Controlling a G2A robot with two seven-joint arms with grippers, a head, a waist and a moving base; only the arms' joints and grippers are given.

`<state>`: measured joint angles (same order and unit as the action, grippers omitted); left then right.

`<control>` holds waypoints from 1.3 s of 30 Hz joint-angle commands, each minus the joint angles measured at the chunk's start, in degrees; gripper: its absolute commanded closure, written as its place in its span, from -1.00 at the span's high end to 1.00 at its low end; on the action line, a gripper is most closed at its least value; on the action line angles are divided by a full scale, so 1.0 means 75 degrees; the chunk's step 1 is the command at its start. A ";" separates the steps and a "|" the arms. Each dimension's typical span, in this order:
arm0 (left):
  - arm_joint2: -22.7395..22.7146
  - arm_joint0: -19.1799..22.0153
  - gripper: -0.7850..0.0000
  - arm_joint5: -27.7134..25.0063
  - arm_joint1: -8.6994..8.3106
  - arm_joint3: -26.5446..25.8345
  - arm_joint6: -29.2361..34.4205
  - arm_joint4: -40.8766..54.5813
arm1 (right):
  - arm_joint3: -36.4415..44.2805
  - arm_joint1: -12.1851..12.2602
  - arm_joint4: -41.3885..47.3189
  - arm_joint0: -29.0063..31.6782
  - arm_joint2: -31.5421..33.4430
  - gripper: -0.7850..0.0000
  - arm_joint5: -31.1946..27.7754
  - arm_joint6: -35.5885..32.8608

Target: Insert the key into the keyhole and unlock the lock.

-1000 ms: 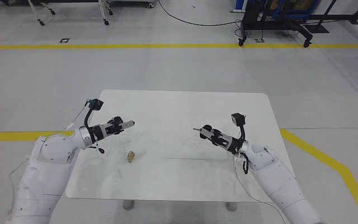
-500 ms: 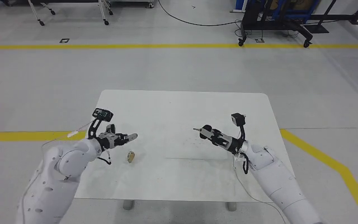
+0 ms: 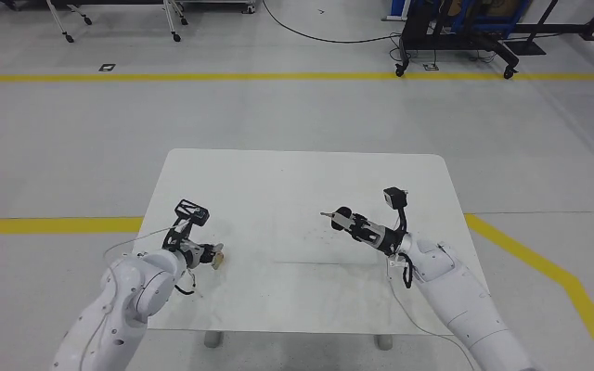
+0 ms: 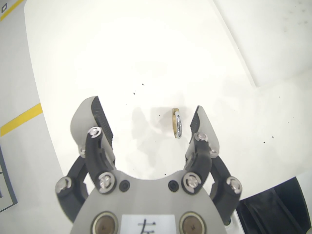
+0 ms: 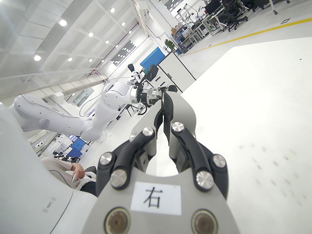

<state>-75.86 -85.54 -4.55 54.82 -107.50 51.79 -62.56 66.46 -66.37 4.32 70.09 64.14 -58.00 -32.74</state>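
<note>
Closest to the robot, near the front edge of the table (image 3: 297, 185), the left gripper (image 4: 147, 102) hangs over the lock (image 4: 176, 122) with its fingers spread wide and nothing between them. The small brass lock rests on the tabletop, seen edge-on, and sits much nearer one finger than the other. The step in hand looks like taking hold of the lock, so the gripper should first be centred over the body, then lowered until the pads flank the flat brass sides (not the shackle) before closing; otherwise the nearer finger will likely push the lock aside. The keyhole end should stay clear of the pads. Farther out, toward the middle of the table, the right gripper (image 5: 164, 96) has its fingers pressed together; the thin sliver at their tip is, I judge, the key (image 3: 324, 214).
</note>
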 commanded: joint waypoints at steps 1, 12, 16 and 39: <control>0.0077 0.0006 -0.11 -0.0257 0.0000 0.0001 0.0113 0.0022 | 0.0000 0.0000 0.0000 0.0000 0.0000 -1.00 0.0000 0.0000; 0.0141 0.0029 -0.07 -0.1232 -0.0041 0.0164 0.0812 0.0077 | 0.0000 0.0000 0.0000 0.0000 0.0000 -1.00 0.0000 0.0000; 0.0069 0.0016 -0.29 -0.1145 -0.0044 0.0178 0.0808 0.0018 | 0.0000 0.0000 0.0000 0.0000 0.0000 -1.00 0.0000 0.0000; 0.0482 0.0342 -0.96 -0.1316 0.0051 0.0385 0.0626 0.0132 | 0.0000 0.0000 0.0000 0.0000 0.0000 -1.00 0.0000 0.0000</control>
<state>-72.25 -82.95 -14.29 55.20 -104.67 56.54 -61.66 66.46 -66.37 4.32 70.09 64.14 -58.00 -32.74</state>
